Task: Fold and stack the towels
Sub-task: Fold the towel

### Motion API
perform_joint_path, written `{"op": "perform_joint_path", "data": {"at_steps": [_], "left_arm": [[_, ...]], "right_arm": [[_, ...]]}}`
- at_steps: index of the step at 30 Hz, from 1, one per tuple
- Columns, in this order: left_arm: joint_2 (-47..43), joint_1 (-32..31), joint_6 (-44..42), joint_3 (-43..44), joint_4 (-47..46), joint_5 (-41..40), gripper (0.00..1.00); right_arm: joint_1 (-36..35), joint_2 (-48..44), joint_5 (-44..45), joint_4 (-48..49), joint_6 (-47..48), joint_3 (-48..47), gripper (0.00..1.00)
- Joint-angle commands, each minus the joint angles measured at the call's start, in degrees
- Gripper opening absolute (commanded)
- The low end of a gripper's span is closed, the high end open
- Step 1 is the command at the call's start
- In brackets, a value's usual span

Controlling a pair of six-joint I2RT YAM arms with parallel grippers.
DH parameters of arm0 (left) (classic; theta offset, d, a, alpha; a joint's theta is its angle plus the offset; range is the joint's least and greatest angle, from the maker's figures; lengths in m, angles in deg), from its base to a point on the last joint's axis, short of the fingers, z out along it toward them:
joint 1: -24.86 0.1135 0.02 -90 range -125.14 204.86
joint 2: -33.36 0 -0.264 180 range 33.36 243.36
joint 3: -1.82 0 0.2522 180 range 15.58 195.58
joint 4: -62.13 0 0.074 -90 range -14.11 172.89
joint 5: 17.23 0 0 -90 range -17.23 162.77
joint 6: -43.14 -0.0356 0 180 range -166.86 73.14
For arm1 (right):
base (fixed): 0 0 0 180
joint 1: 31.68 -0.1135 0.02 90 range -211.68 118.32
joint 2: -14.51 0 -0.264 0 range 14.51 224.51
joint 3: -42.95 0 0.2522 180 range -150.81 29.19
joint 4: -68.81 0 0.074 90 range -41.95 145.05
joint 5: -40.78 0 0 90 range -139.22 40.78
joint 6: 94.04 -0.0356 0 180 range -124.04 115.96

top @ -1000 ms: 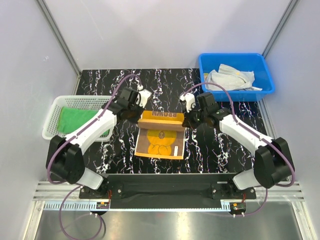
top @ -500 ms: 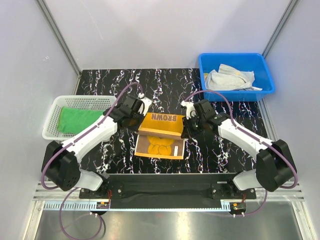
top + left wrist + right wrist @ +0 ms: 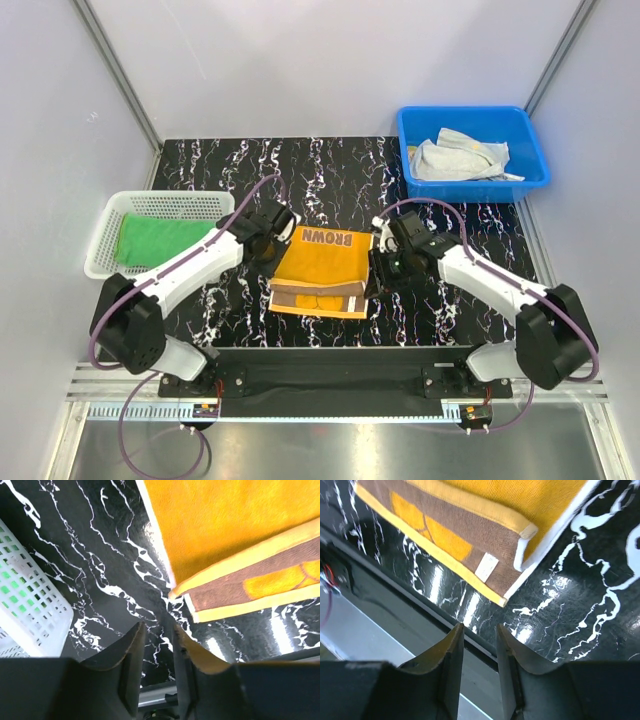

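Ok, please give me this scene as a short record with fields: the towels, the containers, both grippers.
orange towel: middle of table, folded over, brown strip left uncovered at near edge
green towel: in white basket, left
pale towels: crumpled in blue bin, far right
left gripper: open, empty, off the orange towel's left corner
right gripper: open, empty, off its right corner

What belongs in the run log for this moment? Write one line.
orange-yellow towel: folded over, top layer's near edge curled | left claw: open, empty | right claw: open, empty
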Motion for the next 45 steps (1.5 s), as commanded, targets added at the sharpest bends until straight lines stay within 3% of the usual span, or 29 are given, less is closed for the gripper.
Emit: {"op": "perform_joint_path", "data": {"at_steps": [1,5,10,15,22,28,36,40,45], "left_arm": [[1.43,-0.24,3.78,1.75,-2.41,0.95,0.35],[5.47,0.28,7.30,2.45,-6.72,0.25,0.40],[12.85,2.92,10.30,9.03,-8.04,4.54,0.37],[15.59,3.19,10.30,7.91,-9.62,7.54,0.35],[13.93,2.49,11.00,0.35,-12.35,11.59,0.33],[8.30,0.03,12.06,-2.64,-10.51,12.02,0.33],[1.43,-1.47,16.36,-4.85,-7.34,6.06,0.37],[5.56,-0.16,16.36,-2.47,-7.78,4.20,0.38],[8.47,3.44,16.89,-3.61,-11.38,6.40,0.38]], "right_arm": [[-0.62,-2.76,9.05,6.43,-9.92,0.84,0.37],[-0.53,2.58,13.39,13.81,-10.74,-0.29,0.38],[-0.79,11.03,14.36,15.58,-9.50,-7.22,0.32],[-1.32,15.70,15.94,15.06,-7.75,-8.47,0.32],[-2.46,14.21,15.15,15.06,-6.69,-3.56,0.32],[-3.78,7.45,13.13,14.18,-7.21,2.50,0.31],[-4.48,-4.77,15.06,12.94,-12.13,8.32,0.35],[-4.48,-2.24,20.57,15.49,-14.07,6.30,0.37],[-4.40,7.78,24.90,16.37,-14.34,0.85,0.37]]}}
